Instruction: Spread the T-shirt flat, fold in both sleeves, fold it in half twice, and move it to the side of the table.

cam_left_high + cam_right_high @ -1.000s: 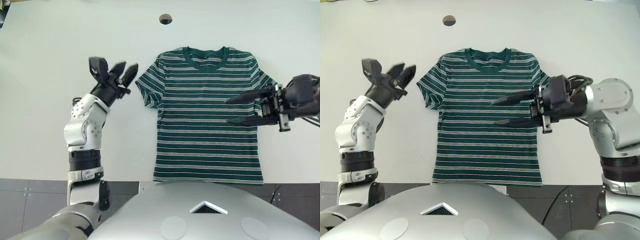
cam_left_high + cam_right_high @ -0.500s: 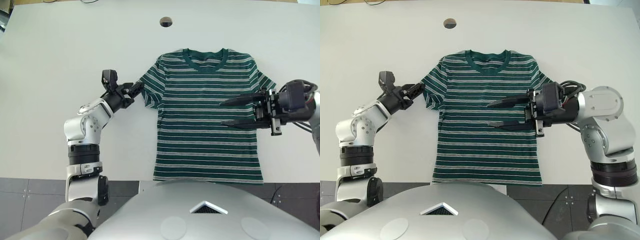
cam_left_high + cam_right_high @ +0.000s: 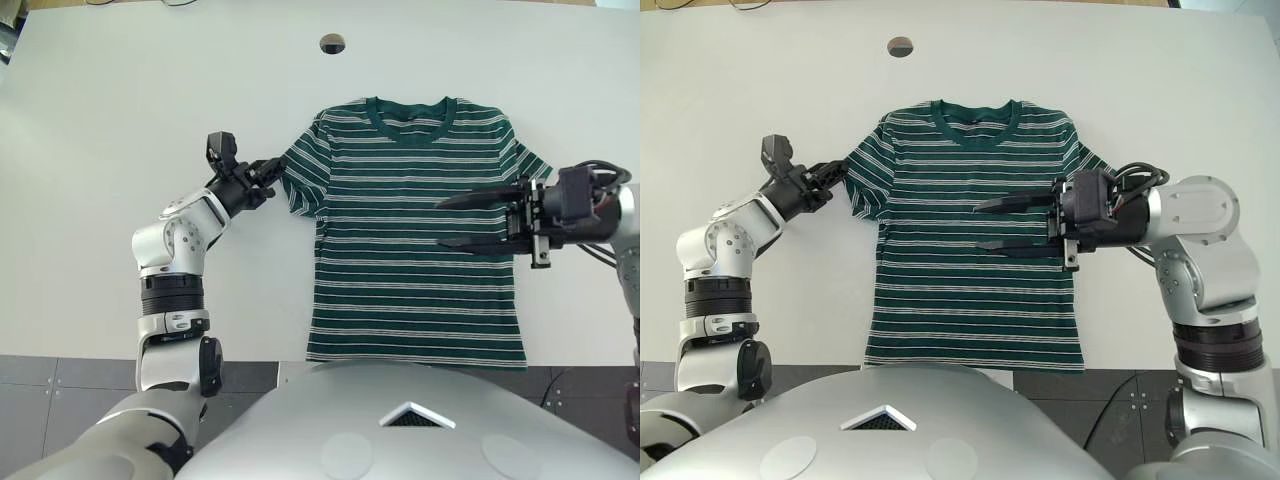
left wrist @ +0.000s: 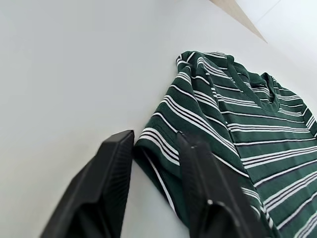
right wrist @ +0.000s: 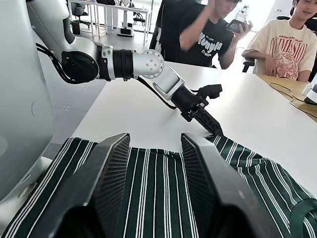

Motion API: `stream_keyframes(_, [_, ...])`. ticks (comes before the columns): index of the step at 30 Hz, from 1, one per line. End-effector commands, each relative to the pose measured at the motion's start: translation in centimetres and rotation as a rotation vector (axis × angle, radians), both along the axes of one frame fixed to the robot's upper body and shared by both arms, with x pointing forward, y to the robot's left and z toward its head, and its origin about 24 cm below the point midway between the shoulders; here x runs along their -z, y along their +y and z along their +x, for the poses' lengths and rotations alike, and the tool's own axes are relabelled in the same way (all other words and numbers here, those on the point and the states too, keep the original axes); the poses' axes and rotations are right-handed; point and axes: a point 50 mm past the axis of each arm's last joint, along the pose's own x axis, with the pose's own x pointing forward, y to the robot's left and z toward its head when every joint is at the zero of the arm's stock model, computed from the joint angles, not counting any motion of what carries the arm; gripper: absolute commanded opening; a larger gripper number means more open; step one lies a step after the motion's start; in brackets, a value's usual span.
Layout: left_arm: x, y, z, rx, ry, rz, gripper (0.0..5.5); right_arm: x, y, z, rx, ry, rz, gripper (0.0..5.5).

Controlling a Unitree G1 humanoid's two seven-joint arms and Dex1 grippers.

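- On the table [image 3: 110, 110], the T-shirt [image 3: 415, 250] is lying spread flat, front up, with its neckline pointing away from the robot and its hem lying close to the near edge.
- Both sleeves are lying unfolded and sticking out sideways: the left sleeve [image 3: 300, 178] toward the left arm, the right sleeve [image 3: 527, 160] toward the right arm.
- The left gripper [image 3: 837, 171] is sitting low at the outer edge of the left sleeve, its jaws standing apart and gripping nothing.
- Seen from the left wrist, its fingers [image 4: 111, 173] are straddling the sleeve's cuff: one is lying over bare table just beside the cuff, the other over the striped cloth. Whether either is pressing on the cloth cannot be told.
- The right gripper [image 3: 440, 223] is hanging over the right half of the T-shirt, about midway down the body, with its long fingers pointing across the cloth toward the robot's left.
- Its jaws are standing wide apart with nothing between them.
- A small round hole [image 3: 332, 43] is showing in the table beyond the neckline, well apart from the T-shirt.
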Motion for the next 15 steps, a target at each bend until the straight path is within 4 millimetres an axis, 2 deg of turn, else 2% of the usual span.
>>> stream_keyframes(1, [2.3, -0.3, -1.8, 0.015, 0.146, 0.021, 1.00, -0.3, 0.1, 0.3, 0.009, -0.032, -0.004, 1.93])
stream_keyframes(6, [2.1, -0.4, -1.8, 0.015, 0.142, 0.010, 0.14, -0.3, 0.2, 0.5, 0.014, -0.034, -0.002, 1.93])
stream_keyframes(15, [1.1, -0.3, -1.2, -0.029, 0.111, -0.054, 0.14, -0.2, 0.3, 0.7, 0.023, -0.035, 0.005, 1.93])
